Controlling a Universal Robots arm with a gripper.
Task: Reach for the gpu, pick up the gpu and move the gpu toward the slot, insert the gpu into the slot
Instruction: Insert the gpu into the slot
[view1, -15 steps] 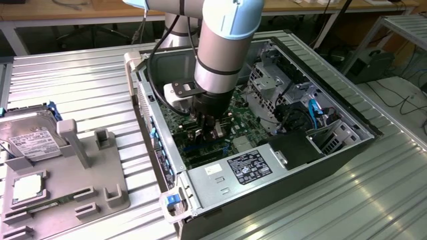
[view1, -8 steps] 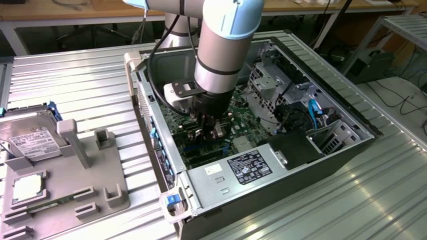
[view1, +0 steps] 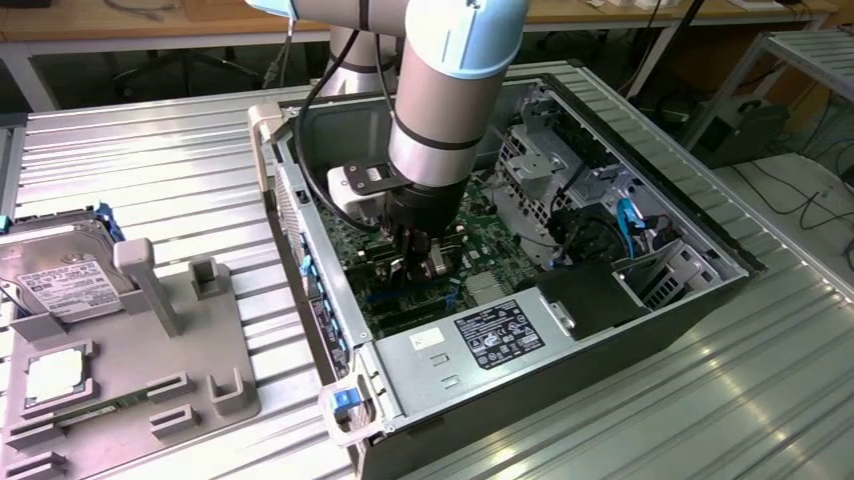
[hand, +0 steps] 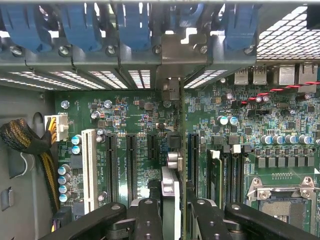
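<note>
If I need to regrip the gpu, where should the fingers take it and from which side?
By its top long edge, from above, with a pad on each flat face, as the gripper holds it now. The gpu is thin and stands on edge over the motherboard, so only that upper edge is free.

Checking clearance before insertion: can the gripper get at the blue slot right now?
Probably yes: the gripper, shut on the gpu, hangs inside the open case just beside the slot, nothing between.
</note>
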